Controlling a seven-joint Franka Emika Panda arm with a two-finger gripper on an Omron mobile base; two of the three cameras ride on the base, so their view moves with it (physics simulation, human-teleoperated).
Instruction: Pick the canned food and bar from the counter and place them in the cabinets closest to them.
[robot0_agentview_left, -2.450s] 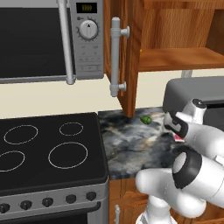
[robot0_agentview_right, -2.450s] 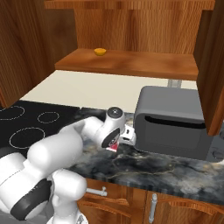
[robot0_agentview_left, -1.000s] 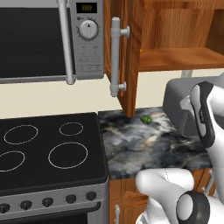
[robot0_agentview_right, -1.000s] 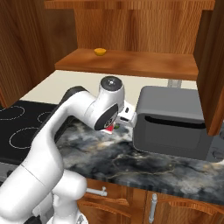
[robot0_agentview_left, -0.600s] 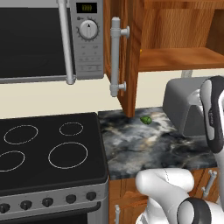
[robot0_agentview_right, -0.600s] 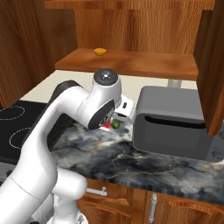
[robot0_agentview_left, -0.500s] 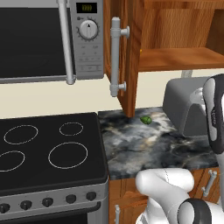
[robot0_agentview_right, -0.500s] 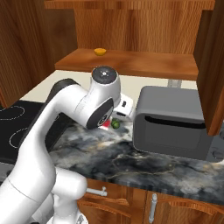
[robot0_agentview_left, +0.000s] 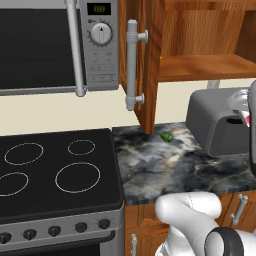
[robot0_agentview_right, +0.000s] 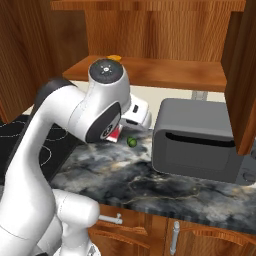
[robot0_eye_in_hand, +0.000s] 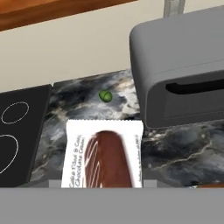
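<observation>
1. Leftmost, the black stove top (robot0_agentview_left: 55, 172) lies flat beside the counter (robot0_agentview_left: 165, 165), with the microwave (robot0_agentview_left: 50, 45) hung on the wall above it.
2. Next comes an open cabinet door (robot0_agentview_left: 137, 60) with its thick grey handle (robot0_agentview_left: 132, 65) facing me, and behind it the wooden shelf of the cabinets (robot0_agentview_left: 205, 67).
3. Below that shelf, a small green fruit (robot0_agentview_left: 167, 136) sits on the dark marbled stone near the back wall, just left of the grey toaster (robot0_agentview_left: 217, 122).
4. My arm rises from the base, bends at a high elbow (robot0_agentview_right: 107, 75), and folds forward so that my wrist hangs over the counter, between the stove and the toaster, below the shelf's level.
5. My gripper (robot0_agentview_right: 119, 134) is clamped shut on the bar (robot0_eye_in_hand: 104, 159); in the right base view a red edge of it peeks from under my wrist, lifted clear of the stone.
6. Along my hand's own view the bar is held lengthwise in front of the camera, white wrapper with a brown picture, hanging above the counter with the green fruit beyond it and the toaster to its right.
7. Farthest right, another cabinet door (robot0_agentview_right: 242, 75) stands ajar above the toaster.
</observation>
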